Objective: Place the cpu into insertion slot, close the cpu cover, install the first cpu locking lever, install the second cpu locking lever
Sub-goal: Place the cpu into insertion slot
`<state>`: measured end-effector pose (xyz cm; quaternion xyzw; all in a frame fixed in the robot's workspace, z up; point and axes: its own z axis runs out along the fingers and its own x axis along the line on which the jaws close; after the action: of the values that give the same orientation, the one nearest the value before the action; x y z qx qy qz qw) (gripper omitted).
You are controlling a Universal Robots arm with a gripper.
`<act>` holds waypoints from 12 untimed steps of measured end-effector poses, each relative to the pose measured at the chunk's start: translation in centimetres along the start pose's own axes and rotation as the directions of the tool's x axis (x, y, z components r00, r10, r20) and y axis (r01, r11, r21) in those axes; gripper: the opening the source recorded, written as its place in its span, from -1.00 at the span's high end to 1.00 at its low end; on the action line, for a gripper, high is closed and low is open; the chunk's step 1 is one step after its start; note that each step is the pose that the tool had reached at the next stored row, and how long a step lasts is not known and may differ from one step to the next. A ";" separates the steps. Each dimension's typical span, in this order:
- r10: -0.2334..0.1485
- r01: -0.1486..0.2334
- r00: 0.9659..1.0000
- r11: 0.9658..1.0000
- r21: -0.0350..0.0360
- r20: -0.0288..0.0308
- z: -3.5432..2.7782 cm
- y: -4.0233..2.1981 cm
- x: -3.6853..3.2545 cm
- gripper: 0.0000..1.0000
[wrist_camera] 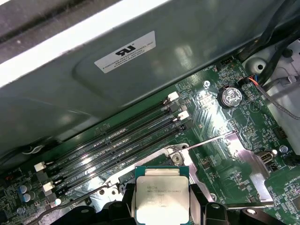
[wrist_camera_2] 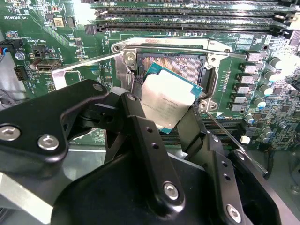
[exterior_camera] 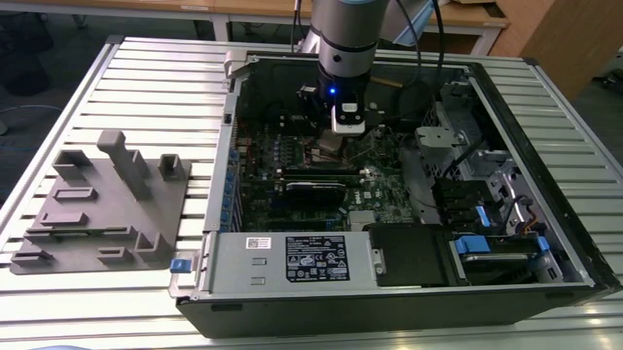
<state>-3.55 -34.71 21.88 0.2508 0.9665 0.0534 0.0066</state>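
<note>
My gripper (wrist_camera_2: 166, 115) is shut on the cpu (wrist_camera_2: 169, 99), a flat silver-topped square pinched by its edges between two black fingers (wrist_camera_2: 136, 112). The chip hangs tilted just over the insertion slot (wrist_camera_2: 180, 65), whose brownish pin field and silvery rim lie open. The cpu cover (wrist_camera_2: 65, 70), a thin silvery frame, is swung back beside the socket. In the first wrist view the cpu (wrist_camera: 161, 194) sits between the gripper (wrist_camera: 161, 210) fingers, with the cpu cover (wrist_camera: 251, 161) lying open on the board. In the exterior view the gripper (exterior_camera: 336, 142) reaches down into the computer case (exterior_camera: 224, 182).
Long black memory slots (wrist_camera: 122, 136) run beside the socket, and a thin wire lever (wrist_camera_2: 227, 136) stands loose at its side. A grey power supply box (exterior_camera: 292, 259) and drive bays (exterior_camera: 486, 211) crowd the case. A grey fixture block (exterior_camera: 98, 204) lies on the slatted table at the exterior view's left.
</note>
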 end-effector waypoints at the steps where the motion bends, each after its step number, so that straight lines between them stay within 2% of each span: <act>1: 0.000 0.000 1.000 1.000 0.000 0.000 0.00 0.00 0.00 -0.08; 7: 0.020 -0.020 1.000 1.000 0.000 0.002 0.00 0.00 0.00 -0.08; 12: 0.062 -0.062 0.998 0.998 -0.001 0.007 0.00 0.00 0.00 -0.08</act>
<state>-3.55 -34.71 21.87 0.2810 0.9582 0.0532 0.0082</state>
